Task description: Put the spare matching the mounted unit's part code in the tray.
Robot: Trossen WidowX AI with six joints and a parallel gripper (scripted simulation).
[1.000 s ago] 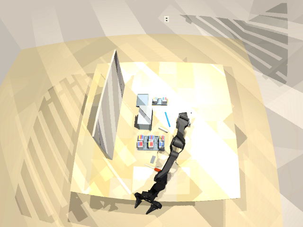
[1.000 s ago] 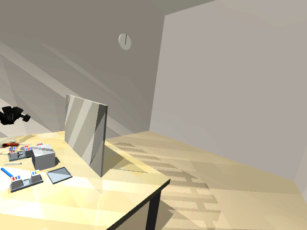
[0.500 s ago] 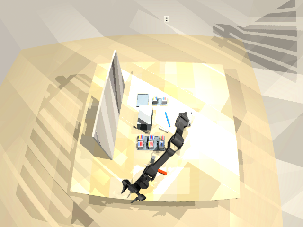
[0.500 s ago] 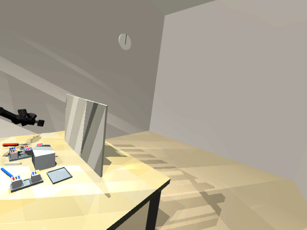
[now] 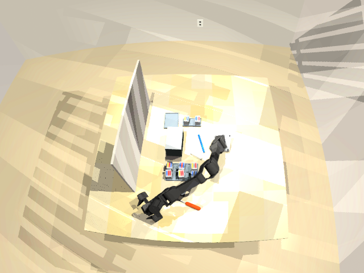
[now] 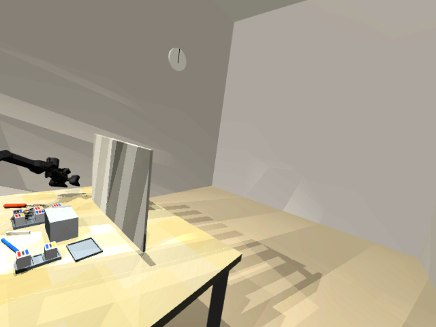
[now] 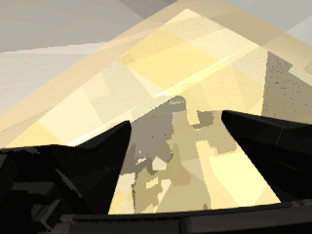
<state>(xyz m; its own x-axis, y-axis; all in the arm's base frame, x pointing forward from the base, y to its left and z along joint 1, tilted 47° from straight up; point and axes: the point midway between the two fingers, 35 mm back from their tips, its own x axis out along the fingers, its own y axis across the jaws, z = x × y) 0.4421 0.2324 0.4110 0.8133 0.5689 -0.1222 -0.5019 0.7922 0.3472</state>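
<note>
The mounted unit (image 5: 174,142) (image 6: 61,223) is a grey box in the middle of the table; its back face does not show. A flat bluish tray (image 5: 171,119) (image 6: 84,248) lies empty beside it. A dark rack (image 5: 181,170) (image 6: 28,215) holds several spares with red, blue and yellow marks. A second holder (image 5: 191,120) (image 6: 35,258) carries two more spares. A tall mirror panel (image 5: 129,126) (image 6: 121,190) stands behind the unit. My gripper (image 5: 141,208) (image 6: 71,180) (image 7: 175,119) is open and empty, near the table's front left corner, past the end of the mirror. The wrist view shows table top and shadow.
A blue pen (image 5: 201,143) (image 6: 9,245) and a small white bar (image 5: 195,156) (image 6: 17,232) lie near the unit. An orange screwdriver (image 5: 193,206) (image 6: 14,205) lies by the arm. The table edge is close below the gripper.
</note>
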